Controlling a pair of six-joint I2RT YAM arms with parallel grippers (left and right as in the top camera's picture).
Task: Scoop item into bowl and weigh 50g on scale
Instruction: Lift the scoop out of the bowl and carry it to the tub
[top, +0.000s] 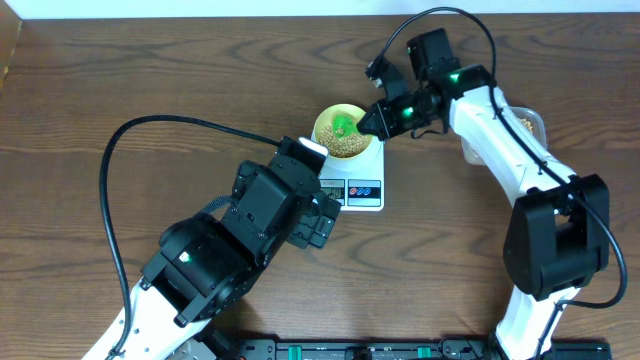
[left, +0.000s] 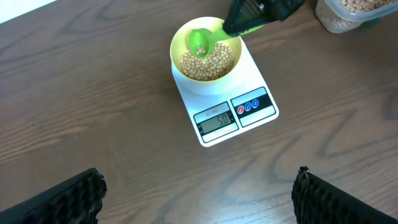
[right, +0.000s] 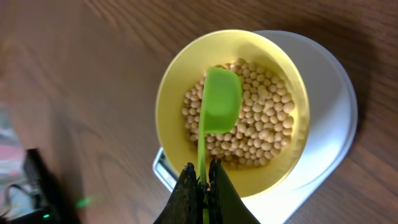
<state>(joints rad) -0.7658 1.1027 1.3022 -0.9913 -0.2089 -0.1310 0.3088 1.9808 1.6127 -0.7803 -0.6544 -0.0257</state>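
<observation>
Beans (right: 261, 124) sit in the yellow bowl (right: 171, 87) on the scale (left: 247, 78) — display looks near target. Right gripper (right: 200, 180) is clamped on the green scoop (right: 221, 99), so I'd go gently and not bump the rim. Left gripper (left: 199, 199) gapes wide, empty.

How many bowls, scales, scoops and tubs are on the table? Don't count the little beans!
small round pale yellow bowl: 1
flat white rectangular digital scale: 1
bright green plastic scoop: 1
clear plastic tub: 1
Total: 4
</observation>
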